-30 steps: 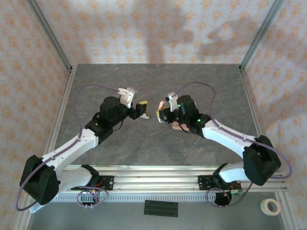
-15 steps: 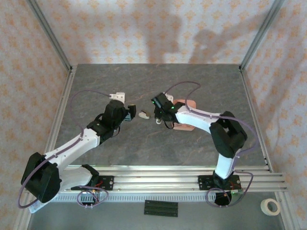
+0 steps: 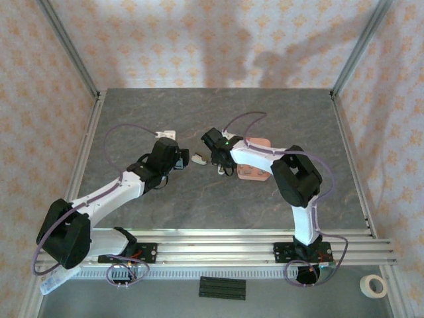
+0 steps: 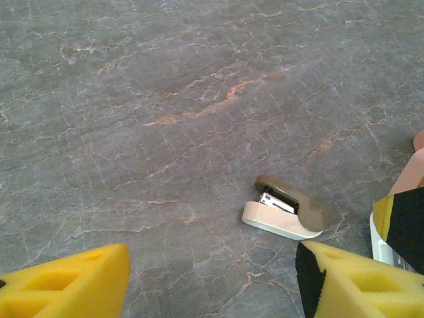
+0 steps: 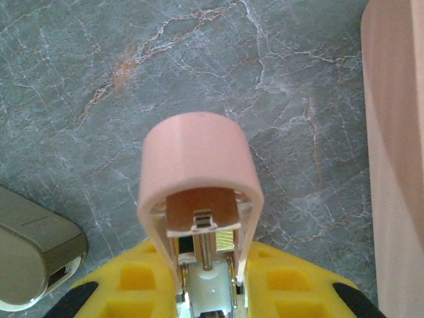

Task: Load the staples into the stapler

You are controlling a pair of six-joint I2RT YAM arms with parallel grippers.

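Stapler (image 5: pixel 195 156) in the right hand (image 5: pixel 207 285)

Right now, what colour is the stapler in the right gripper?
The stapler is pale pink; right wrist view shows it best.

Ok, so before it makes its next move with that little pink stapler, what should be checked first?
1. Right fingers shut on the pink stapler: ok.
2. Metal channel showing under the pink cover: ok.
3. Staples already in that channel: cannot tell.
4. Left fingers open, nothing between them: ok.
5. Beige stapler lying on the table, apart from the left fingers: ok.
6. Pink tray beside the held stapler, not touching it: ok.
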